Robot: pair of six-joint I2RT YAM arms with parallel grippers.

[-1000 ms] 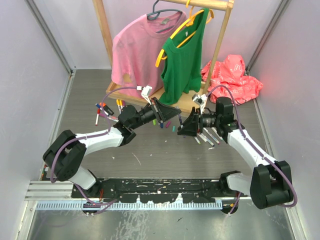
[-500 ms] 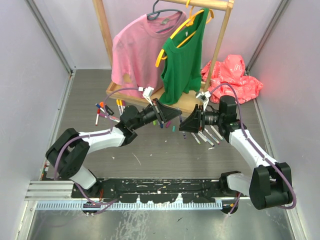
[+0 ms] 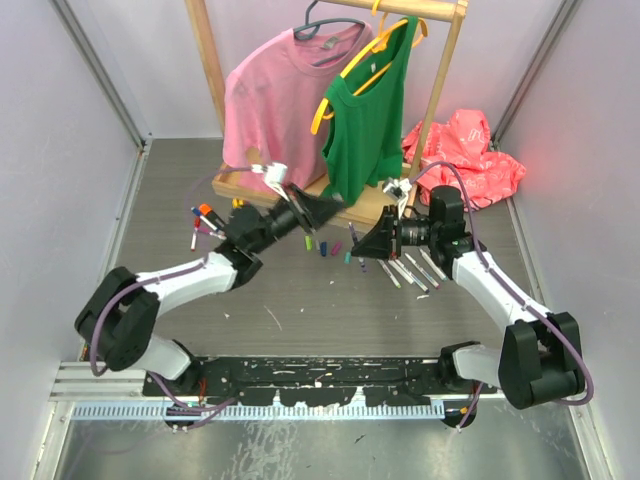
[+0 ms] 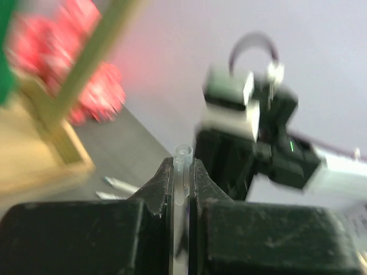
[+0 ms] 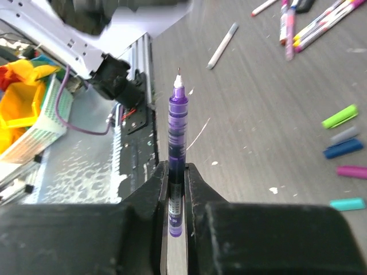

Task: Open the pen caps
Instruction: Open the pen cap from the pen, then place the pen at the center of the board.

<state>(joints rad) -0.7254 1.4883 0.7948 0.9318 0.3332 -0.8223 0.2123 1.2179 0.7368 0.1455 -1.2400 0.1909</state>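
Pen caps, small short plastic cylinders, lie loose in a short row on the dark grey desk, in the gap between the two end effectors. The right wrist view shows them as a lime green cap, a grey cap, a dark blue cap, a pink cap and a teal cap, near one another but not touching.

Seen from above, starting at the left, a loose bunch of thin white markers with coloured ends lies on the desk. The left arm reaches up and to the right from its base. The left end effector has its fingers pressed together on a small clear plastic cap, whose open round end pokes out past the fingertips.

Behind stands a light wooden clothes rack, carrying a pink T-shirt and a green tank top on hangers.

Right of the loose caps, the right end effector faces the left one, near it but apart. It is clamped on an uncapped purple pen, which stands straight out between the fingers with its fine tip bare. More white markers lie on the desk beside it. The right arm runs back to its base. A crumpled red plastic bag sits at the far right rear.
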